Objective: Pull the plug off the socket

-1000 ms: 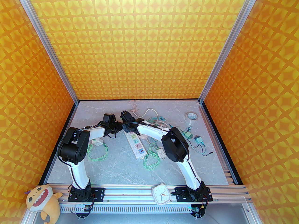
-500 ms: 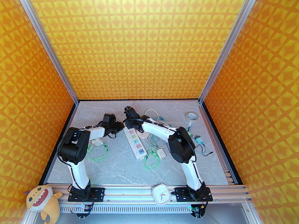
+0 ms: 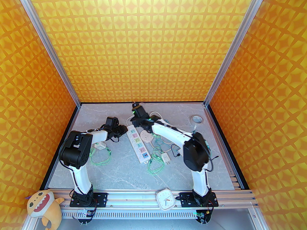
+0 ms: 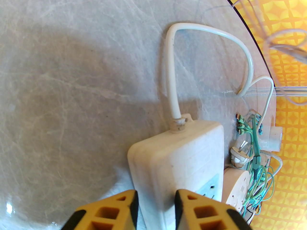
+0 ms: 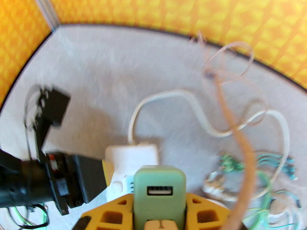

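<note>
Right gripper (image 5: 159, 215) clamps green plug (image 5: 159, 188), socket strip (image 5: 130, 156) just beyond it. Left gripper (image 4: 156, 212) straddles strip's end; grip state unclear.

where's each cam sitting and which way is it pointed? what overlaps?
Top external: high behind the bases, looking down and forward over the table; left arm and right arm show whole.
Left wrist: on the wrist, looks along its yellow fingers at the power strip cord end.
Right wrist: on the wrist, blurred, faces the back wall; its fingers hold the green plug; left arm's black wrist at left.
Shared: power strip and its white cord, all three.
</note>
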{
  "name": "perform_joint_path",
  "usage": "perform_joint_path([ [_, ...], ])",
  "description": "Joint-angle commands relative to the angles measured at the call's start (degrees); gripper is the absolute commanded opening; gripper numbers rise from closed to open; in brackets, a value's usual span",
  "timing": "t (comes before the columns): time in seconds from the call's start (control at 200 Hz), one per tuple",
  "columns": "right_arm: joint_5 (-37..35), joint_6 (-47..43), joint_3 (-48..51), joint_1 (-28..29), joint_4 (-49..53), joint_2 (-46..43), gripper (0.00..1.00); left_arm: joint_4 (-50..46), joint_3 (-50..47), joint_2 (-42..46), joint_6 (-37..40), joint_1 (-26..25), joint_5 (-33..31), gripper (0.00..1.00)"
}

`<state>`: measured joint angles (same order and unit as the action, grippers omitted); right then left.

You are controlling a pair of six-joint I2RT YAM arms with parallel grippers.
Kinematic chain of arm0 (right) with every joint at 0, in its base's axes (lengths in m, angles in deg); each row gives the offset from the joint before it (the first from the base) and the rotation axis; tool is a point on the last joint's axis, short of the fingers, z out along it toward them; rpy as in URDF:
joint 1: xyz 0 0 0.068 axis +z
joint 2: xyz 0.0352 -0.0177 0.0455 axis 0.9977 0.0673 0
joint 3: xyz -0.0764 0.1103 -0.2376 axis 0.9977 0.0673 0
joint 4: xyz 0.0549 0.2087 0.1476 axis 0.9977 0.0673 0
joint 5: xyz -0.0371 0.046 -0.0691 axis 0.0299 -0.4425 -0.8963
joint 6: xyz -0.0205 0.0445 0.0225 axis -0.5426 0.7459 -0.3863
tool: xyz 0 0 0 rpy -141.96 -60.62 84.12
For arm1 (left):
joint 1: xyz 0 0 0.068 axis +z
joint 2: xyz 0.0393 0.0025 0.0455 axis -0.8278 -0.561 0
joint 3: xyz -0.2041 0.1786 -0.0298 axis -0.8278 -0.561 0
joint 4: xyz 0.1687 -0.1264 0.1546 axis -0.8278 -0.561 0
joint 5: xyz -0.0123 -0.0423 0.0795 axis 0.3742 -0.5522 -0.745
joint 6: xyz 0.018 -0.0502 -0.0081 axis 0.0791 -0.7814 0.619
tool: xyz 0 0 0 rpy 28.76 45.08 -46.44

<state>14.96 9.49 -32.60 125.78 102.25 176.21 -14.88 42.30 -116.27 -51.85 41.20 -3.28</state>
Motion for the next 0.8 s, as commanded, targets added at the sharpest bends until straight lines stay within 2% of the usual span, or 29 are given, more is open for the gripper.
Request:
perform_joint_path([
  [0.0, -4.59, -0.05, 0.13, -2.64, 0.88, -5.34, 0.25, -3.50, -1.77, 0.09, 0.92, -0.18, -0.43, 0.38],
  [0.22, -6.63, -0.79, 1.91, -9.71, 1.73, -9.54, 0.26, -2.16, -2.65, 1.30, 1.43, -0.19, -0.43, 0.50],
  [0.47, -7.22, -2.04, 5.43, -18.66, 0.81, -12.64, 0.27, -1.43, -2.99, 1.69, 1.58, -0.22, -0.42, 0.51],
  [0.795, -6.44, -4.79, 1.45, -26.53, 1.36, -6.78, 0.29, -1.37, -2.99, 1.60, 1.62, -0.21, -0.42, 0.51],
])
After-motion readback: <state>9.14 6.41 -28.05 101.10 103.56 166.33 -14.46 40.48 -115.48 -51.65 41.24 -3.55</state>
